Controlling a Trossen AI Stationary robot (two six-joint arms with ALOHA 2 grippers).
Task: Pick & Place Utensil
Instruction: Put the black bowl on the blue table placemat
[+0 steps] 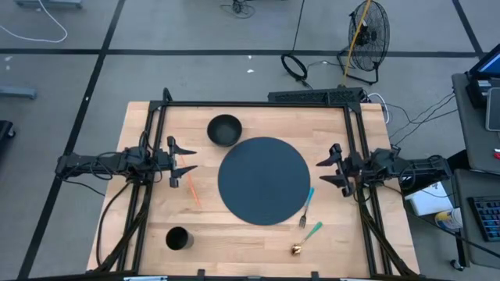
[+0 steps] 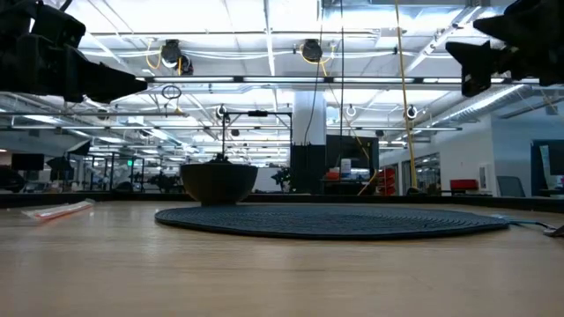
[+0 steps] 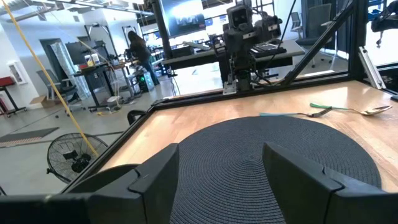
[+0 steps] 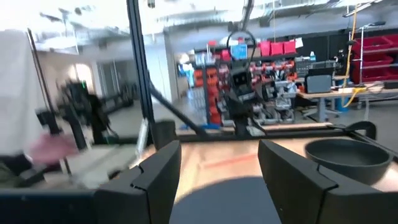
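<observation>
Both arms hover with fingers spread; I'd lower the right gripper [image 1: 327,169] squarely over the fork [image 1: 306,208] handle beside the mat [image 1: 263,180].

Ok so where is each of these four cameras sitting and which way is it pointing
High view: overhead, straight down on the wooden table, left gripper and right gripper open above either side.
Low view: table-top height, level across the round dark woven placemat into the room; arms at the upper corners.
Left wrist view: across the mat toward the right arm; own fingers below.
Right wrist view: toward the left arm; own fingers below.
Shared: the dark bowl shows in high, low and right wrist views.
</observation>
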